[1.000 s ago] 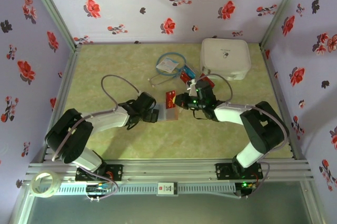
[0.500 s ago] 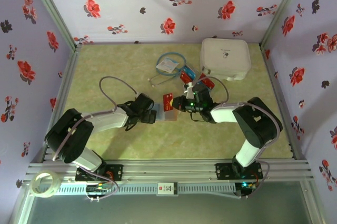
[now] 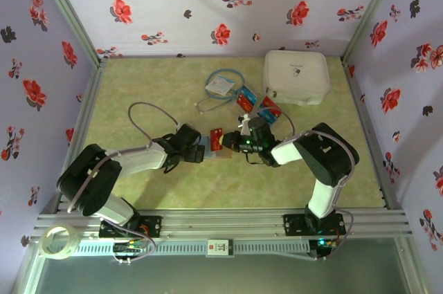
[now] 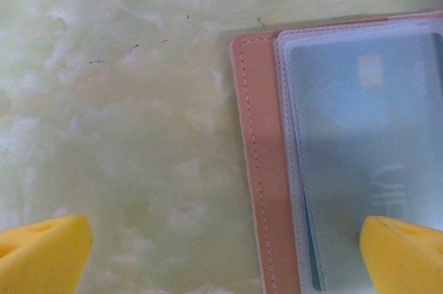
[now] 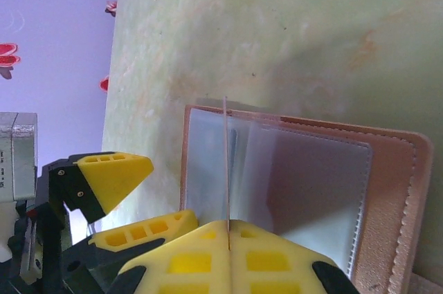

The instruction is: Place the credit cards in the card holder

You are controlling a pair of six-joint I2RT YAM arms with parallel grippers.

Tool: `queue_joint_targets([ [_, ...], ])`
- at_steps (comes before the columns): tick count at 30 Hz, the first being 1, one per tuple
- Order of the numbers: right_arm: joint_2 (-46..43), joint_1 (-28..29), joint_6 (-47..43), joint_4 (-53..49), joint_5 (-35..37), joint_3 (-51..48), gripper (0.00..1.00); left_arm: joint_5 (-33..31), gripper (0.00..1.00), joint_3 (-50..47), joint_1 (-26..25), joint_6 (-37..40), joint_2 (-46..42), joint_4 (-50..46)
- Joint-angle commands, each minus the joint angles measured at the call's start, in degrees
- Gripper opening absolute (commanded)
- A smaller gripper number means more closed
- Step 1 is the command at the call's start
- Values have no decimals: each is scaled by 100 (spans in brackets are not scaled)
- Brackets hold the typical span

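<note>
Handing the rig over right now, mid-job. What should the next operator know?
Left pincer: open, straddling the card holder at its edge.
Right pincer: shut on a red card, held on edge above the open holder.
Done: one bluish card sits inside the holder.
Left: seat the red card, then fetch the loose cards near the white case.

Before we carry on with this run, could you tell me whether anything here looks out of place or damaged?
Nothing looks damaged or spilled. The right claw holds a red card on edge over the open card holder, as expected. Four loose cards lie askew beside the white case.
</note>
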Motion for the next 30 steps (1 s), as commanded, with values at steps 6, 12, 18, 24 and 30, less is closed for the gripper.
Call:
queue_joint_targets([
  [6, 348, 104, 346, 844, 197, -180, 0, -201, 100, -124, 51, -50, -43, -141],
  [12, 480, 122, 468, 1087, 226, -222, 0, -203, 100, -136, 53, -50, -39, -106],
  [18, 581, 148, 541, 1192, 206, -188, 0, -201, 100, -167, 49, -59, -43, -88],
  [24, 647, 174, 567, 1237, 203, -168, 0, -200, 100, -200, 51, -67, -53, -63],
  [30, 700, 209, 593, 1273, 186, -169, 0, -203, 100, -198, 53, -68, -39, -44],
])
